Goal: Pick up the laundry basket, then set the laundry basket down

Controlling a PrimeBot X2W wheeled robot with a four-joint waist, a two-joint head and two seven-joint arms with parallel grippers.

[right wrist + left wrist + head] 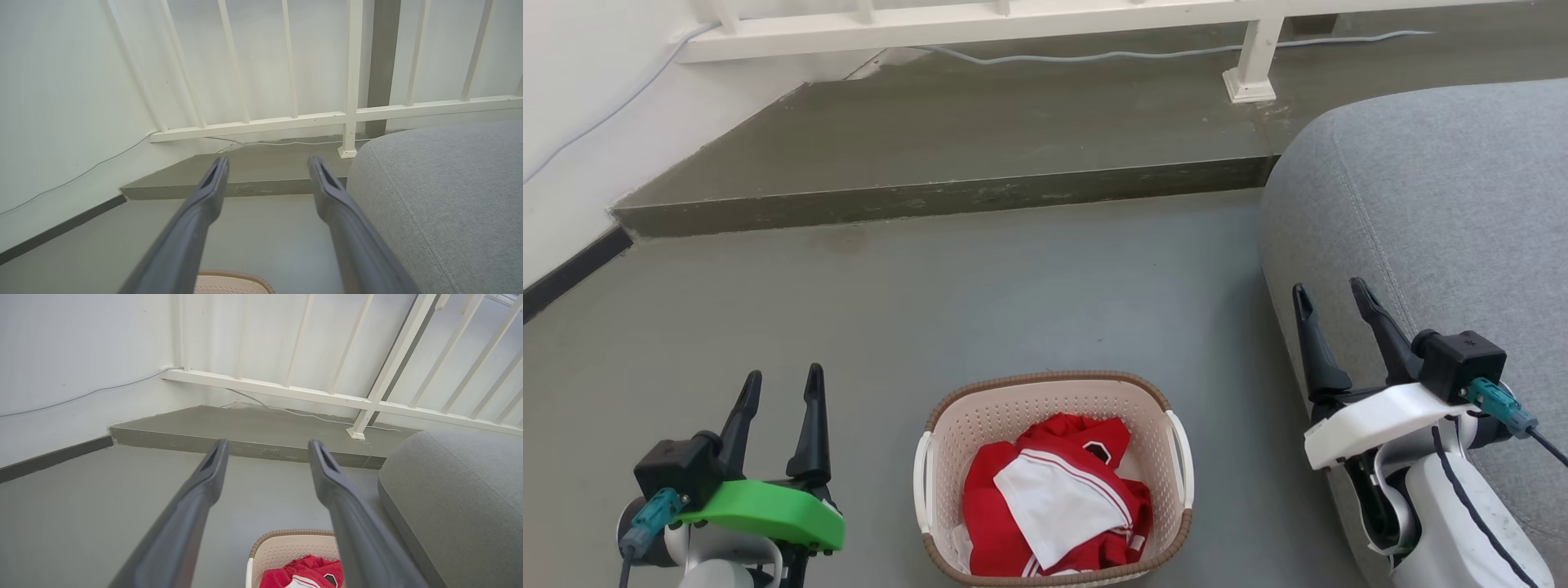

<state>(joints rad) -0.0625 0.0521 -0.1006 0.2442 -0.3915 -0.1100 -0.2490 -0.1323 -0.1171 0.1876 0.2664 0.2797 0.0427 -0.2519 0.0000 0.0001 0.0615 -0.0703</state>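
The cream laundry basket (947, 425) with a brown braided rim and white side handles stands on the grey floor, low in the middle of the head view, holding red and white clothes (1058, 494). Its far rim (292, 532) appears at the bottom of the left wrist view, and a corner of the basket (233, 283) shows at the bottom of the right wrist view. My left gripper (780, 385) hovers open to the basket's left. My right gripper (1331, 298) hovers open to its right, higher up, beside the sofa. Nothing is between either pair of fingers.
A grey fabric sofa (1437, 212) fills the right side, close to my right arm. A raised grey step (947, 139) runs across behind the basket, with a white railing (980, 28) and a loose cable (1111, 55) on it. A white wall stands at the left.
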